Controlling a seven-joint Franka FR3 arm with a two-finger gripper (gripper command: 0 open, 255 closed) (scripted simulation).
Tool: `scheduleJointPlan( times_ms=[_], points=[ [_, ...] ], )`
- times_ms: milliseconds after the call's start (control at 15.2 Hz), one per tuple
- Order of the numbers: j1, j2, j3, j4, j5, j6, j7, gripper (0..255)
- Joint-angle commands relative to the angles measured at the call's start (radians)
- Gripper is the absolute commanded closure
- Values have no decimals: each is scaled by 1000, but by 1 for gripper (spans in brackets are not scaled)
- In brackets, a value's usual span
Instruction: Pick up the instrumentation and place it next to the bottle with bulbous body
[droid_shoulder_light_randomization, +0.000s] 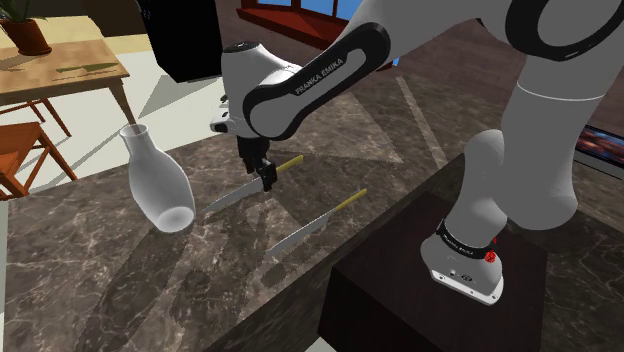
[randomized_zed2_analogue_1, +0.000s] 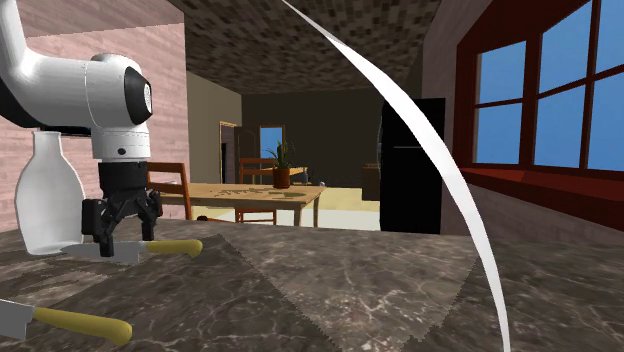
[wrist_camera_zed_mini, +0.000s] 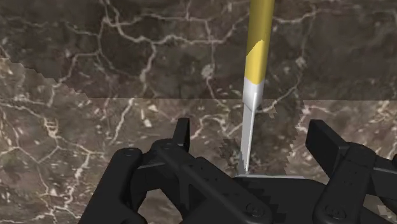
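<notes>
nearest your shoulder camera: dark box stand (droid_shoulder_light_randomization: 390, 300), at that view's lower right, carrying the arm's white base.

item 1, counter (droid_shoulder_light_randomization: 90, 270): dark brown marbled stone with pale veins. the bottle and both knives rest on it.

item 2, arm (droid_shoulder_light_randomization: 320, 75): white with dark joints, reaching from the stand up and to the shoulder view's left, wrist bent down over the counter.

item 3, fridge (randomized_zed2_analogue_1: 410, 165): black, upright, beyond the counter.

item 4, wooden table (randomized_zed2_analogue_1: 255, 195): beyond the counter, with a potted plant (randomized_zed2_analogue_1: 282, 172) on it.

item 5, bottle (droid_shoulder_light_randomization: 160, 185): white, narrow neck, bulbous body, standing on the counter. in the shoulder view it is left of your gripper, near but apart.

item 6, first knife (droid_shoulder_light_randomization: 232, 195): grey blade, yellow handle, resting on its edge on the counter directly under your gripper. it is near the bottle without touching it, and its handle points away from the bottle.

item 7, second knife (droid_shoulder_light_randomization: 318, 220): same pattern, roughly parallel to the first and apart from it, on the side nearer the stand.

item 8, gripper (droid_shoulder_light_randomization: 264, 178): black, down over the first knife's blade, close to the handle. your fingers (wrist_camera_zed_mini: 182, 137) stand wide apart, one on each side of the blade, neither touching it. you hold nothing.
</notes>
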Motion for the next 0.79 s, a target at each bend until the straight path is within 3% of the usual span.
scheduleJointPlan(
  times_ms=[0,264,726],
  points=[
    [0,0,0,0,0,0,0,0],
    [4,-62,-2,57,-15,-117,10,0],
    [4,-62,-2,57,-15,-117,10,0]
  ],
)
